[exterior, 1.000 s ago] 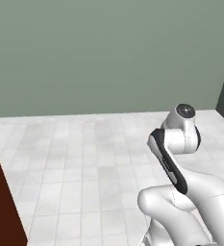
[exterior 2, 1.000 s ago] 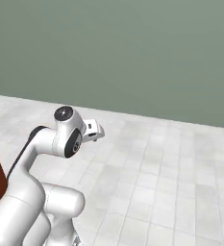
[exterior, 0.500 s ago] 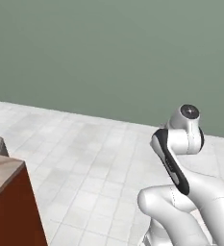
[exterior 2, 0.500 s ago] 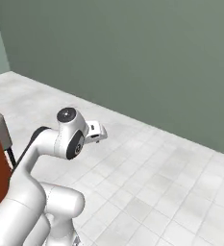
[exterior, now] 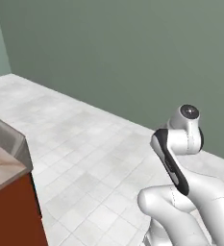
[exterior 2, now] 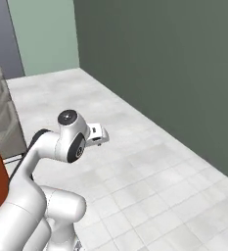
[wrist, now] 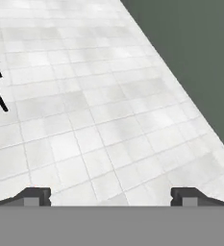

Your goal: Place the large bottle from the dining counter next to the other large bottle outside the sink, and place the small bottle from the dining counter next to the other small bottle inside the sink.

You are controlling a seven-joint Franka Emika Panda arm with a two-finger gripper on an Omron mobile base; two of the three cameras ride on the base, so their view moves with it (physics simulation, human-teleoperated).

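Just ahead of my end effector [wrist: 111, 196], its fingertips wide apart and holding nothing, lies glossy pale tiled floor [wrist: 99, 120]. Beyond it, at my left, the whole view has swung since a moment ago. My base is turning, and the dining counter [exterior: 2, 169] has come into sight: its near corner is a beige marbled slab over flat reddish-brown wood, with a grey boxy stool [exterior: 8, 138] against it. Where the bottles stand I cannot tell yet. Farthest stands a matt green wall [exterior: 132, 57].
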